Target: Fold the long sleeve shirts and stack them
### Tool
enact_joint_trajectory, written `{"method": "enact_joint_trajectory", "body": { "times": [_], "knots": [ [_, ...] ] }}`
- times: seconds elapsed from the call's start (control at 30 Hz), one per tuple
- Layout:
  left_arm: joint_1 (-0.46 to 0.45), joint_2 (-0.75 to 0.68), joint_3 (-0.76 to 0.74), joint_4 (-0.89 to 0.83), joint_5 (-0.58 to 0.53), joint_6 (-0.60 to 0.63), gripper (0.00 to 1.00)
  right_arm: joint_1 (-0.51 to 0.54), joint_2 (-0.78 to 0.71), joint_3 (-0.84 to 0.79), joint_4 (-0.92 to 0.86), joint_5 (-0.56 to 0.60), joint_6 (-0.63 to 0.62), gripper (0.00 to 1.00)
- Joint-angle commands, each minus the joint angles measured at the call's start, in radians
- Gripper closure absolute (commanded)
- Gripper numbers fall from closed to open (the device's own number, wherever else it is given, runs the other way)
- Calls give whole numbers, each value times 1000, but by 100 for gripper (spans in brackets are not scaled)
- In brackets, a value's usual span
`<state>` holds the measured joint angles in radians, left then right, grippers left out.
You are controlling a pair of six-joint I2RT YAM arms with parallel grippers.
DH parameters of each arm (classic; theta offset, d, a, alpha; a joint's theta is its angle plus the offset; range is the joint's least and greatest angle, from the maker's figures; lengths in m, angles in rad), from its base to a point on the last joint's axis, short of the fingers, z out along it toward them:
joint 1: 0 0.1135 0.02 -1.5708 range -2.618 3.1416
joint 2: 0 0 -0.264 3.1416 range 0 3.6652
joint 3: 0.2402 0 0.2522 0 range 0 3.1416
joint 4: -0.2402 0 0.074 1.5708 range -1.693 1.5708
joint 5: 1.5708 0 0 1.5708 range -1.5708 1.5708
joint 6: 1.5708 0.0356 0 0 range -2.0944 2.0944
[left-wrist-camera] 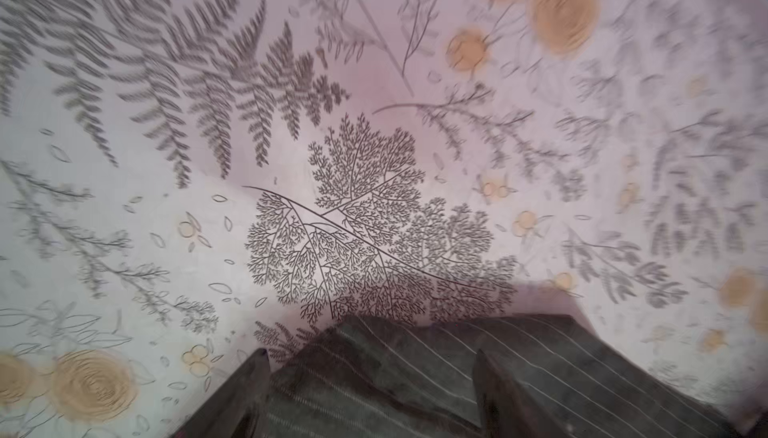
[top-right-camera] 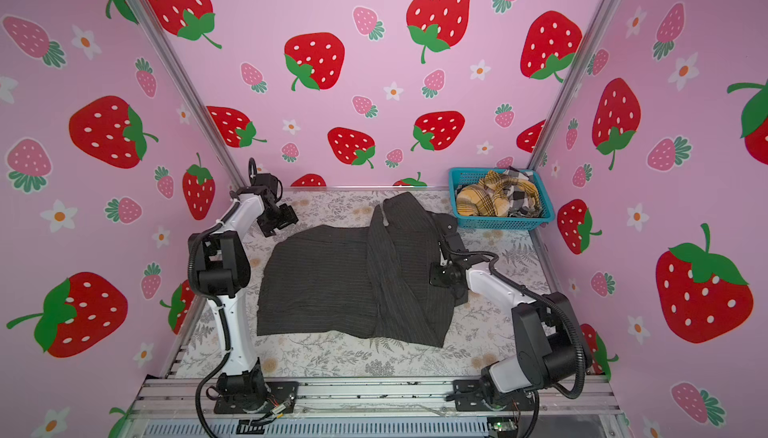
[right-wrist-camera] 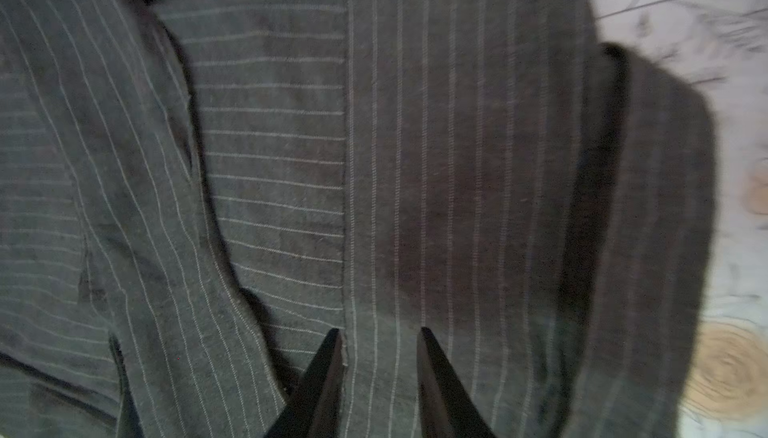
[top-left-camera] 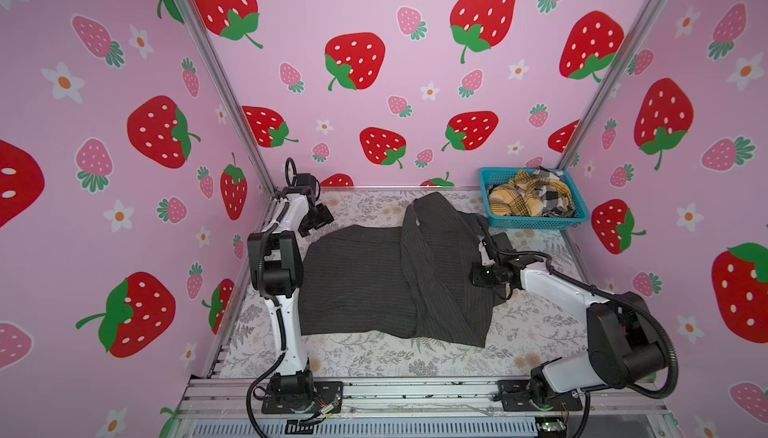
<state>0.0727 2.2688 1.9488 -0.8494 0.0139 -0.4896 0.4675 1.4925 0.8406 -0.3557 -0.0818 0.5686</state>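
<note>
A dark charcoal pinstriped long sleeve shirt [top-left-camera: 357, 282] [top-right-camera: 320, 282] lies spread on the table in both top views, with one side folded over its middle. My left gripper [top-left-camera: 318, 220] [top-right-camera: 282, 220] hovers at the shirt's back left corner. In the left wrist view this gripper [left-wrist-camera: 370, 355] is open, and a corner of the shirt [left-wrist-camera: 415, 373] lies loose between its fingers. My right gripper [top-left-camera: 485, 243] [top-right-camera: 449, 240] is over the shirt's right side. In the right wrist view the right gripper [right-wrist-camera: 379, 331] has its jaws apart just above the striped cloth [right-wrist-camera: 291, 145].
A teal mesh basket [top-left-camera: 536, 222] [top-right-camera: 503, 223] stands in the back right corner. It holds a crumpled mustard plaid shirt [top-left-camera: 519, 201] and a black-and-white check shirt [top-left-camera: 555, 195]. Strawberry-print walls close in the floral table [top-left-camera: 374, 357] on three sides.
</note>
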Motion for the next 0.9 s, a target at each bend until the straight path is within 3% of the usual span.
{"method": "enact_joint_trajectory", "body": {
  "times": [0.0,0.1,0.2,0.3,0.4,0.63,0.8,0.87],
  "knots": [
    [8,39,84,-88,38,-2,24,13,42,-11,20,-12,43,69],
    [9,70,77,-76,80,-16,28,13,73,-16,52,-22,56,71],
    [7,81,51,-52,141,-35,41,13,107,-18,59,-24,67,75],
    [2,48,-16,1,219,-64,65,13,139,-15,58,-22,80,79],
    [-2,-37,-119,67,244,-98,99,13,159,-14,61,-21,89,82],
    [-53,-403,-430,325,93,-99,100,13,174,-14,64,-11,86,84],
    [-243,-597,-651,462,-75,-15,100,11,185,-26,79,-13,95,86],
    [-357,-617,-711,456,-217,9,100,12,186,-31,88,-18,100,86]
  ]
}}
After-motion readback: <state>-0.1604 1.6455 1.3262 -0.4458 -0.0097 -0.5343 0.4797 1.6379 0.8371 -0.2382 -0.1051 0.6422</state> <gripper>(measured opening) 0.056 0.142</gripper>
